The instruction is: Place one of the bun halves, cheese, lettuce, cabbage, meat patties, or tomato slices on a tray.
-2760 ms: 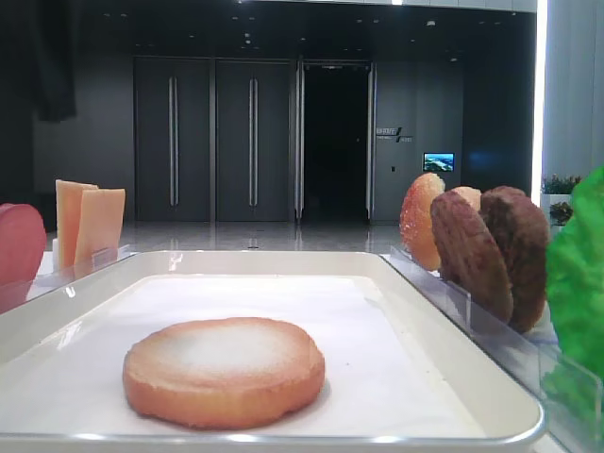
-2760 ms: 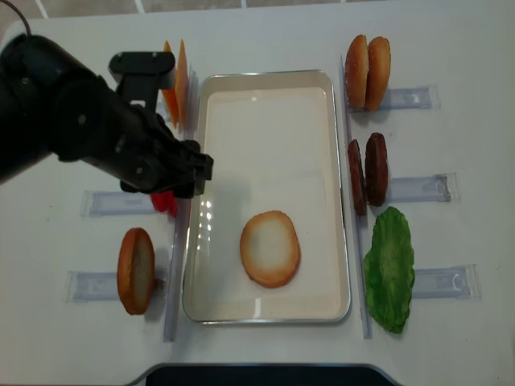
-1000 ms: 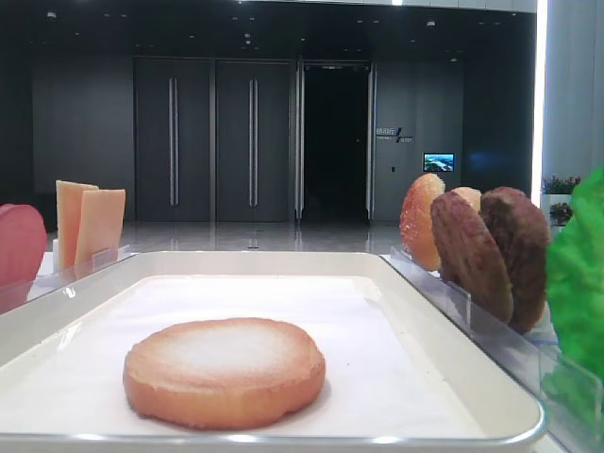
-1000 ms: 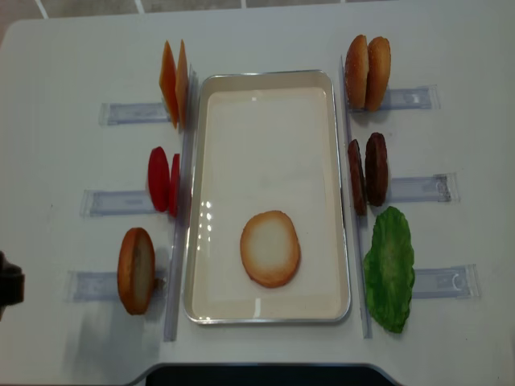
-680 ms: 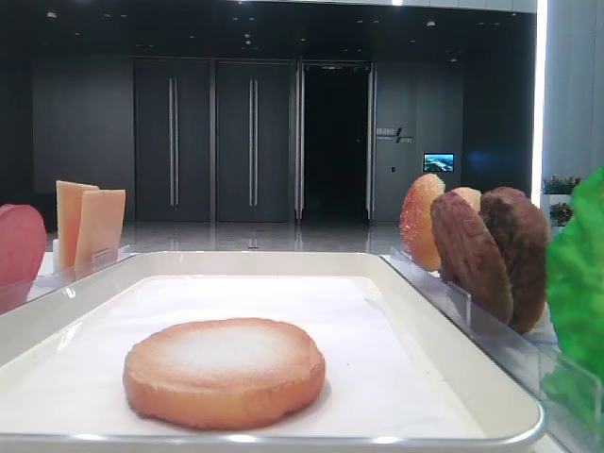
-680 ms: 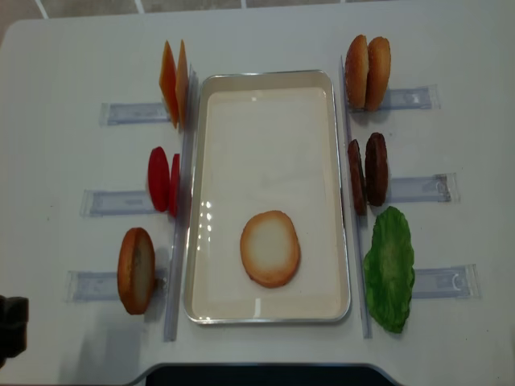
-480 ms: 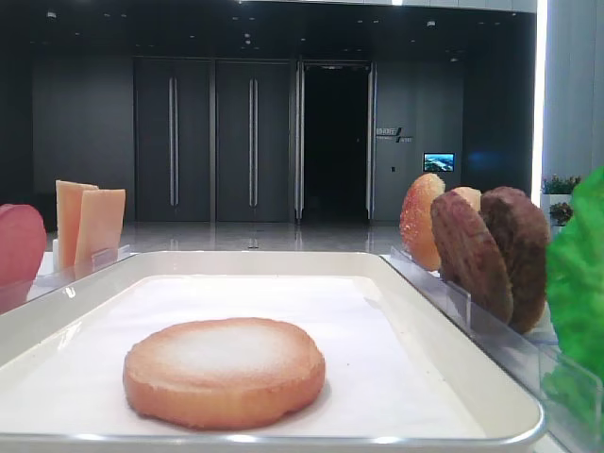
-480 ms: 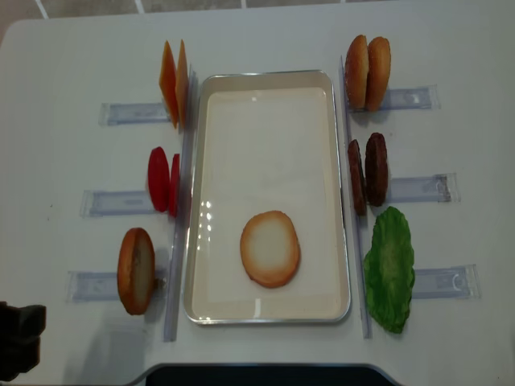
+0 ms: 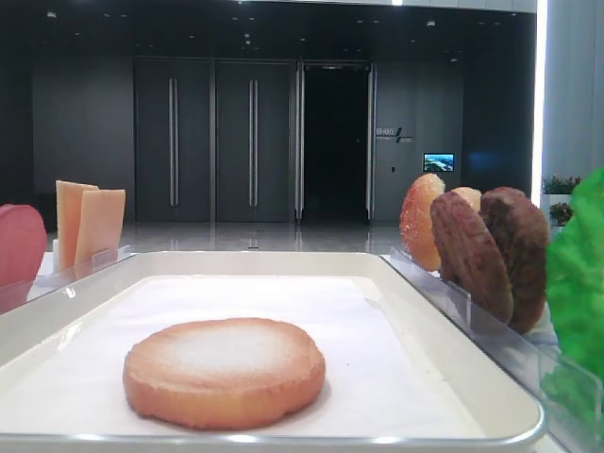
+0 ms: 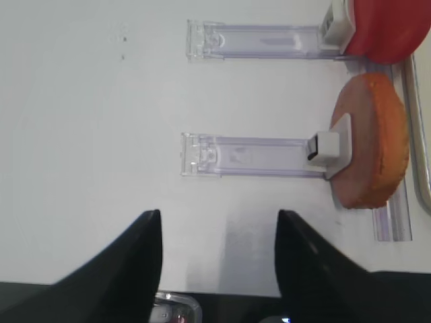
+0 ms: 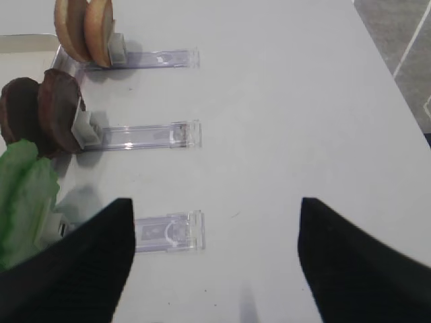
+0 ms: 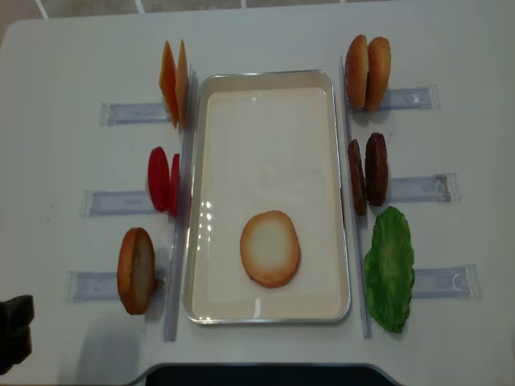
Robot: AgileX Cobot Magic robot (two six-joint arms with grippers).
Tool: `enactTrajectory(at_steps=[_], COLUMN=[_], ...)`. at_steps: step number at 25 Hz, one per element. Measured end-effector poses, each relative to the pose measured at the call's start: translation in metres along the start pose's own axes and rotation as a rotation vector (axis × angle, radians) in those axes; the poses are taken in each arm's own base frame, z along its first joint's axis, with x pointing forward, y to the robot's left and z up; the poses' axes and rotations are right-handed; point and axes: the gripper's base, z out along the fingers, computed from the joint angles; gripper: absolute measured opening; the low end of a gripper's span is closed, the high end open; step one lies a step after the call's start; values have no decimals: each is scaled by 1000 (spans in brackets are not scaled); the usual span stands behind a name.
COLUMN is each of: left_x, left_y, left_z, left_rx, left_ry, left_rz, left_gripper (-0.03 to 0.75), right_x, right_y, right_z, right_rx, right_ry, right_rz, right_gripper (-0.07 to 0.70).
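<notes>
One bun half (image 12: 270,248) lies flat, pale face up, on the white tray (image 12: 265,75), towards its near end; it is also the bun half (image 9: 225,371) in the low view. Another bun half (image 10: 370,151) stands upright in a clear rack left of the tray. My left gripper (image 10: 219,215) hovers open and empty over bare table near the front left corner, apart from that bun. My right gripper (image 11: 215,202) is open and empty over the table, right of the lettuce (image 11: 23,202). Cheese (image 12: 174,82), tomato slices (image 12: 163,181) and meat patties (image 12: 368,173) stand in racks.
Clear plastic racks (image 12: 125,112) flank both long sides of the tray. Two more bun halves (image 12: 368,71) stand at the back right. The table's front edge (image 12: 257,368) is close to the left gripper.
The left arm, over the tomato rack 2.8 s ago, has withdrawn to the front left corner and barely shifts there. The bun half on the tray has not moved.
</notes>
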Motion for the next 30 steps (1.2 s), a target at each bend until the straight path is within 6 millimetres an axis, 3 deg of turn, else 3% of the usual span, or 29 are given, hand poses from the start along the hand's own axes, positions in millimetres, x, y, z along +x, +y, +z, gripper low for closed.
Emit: enactTrajectory(at_steps=[14, 30], left_x=[19, 32], left_y=[4, 5], left_z=[-23, -35], left_rx=[-15, -3], left_ry=[-193, -310], left_rz=[-59, -70], left_gripper=[408, 408], right_x=[0, 0], right_y=[0, 0], right_z=[0, 0], right_rx=[0, 0], right_ry=[0, 0], right_rz=[1, 1], right_gripper=[514, 514])
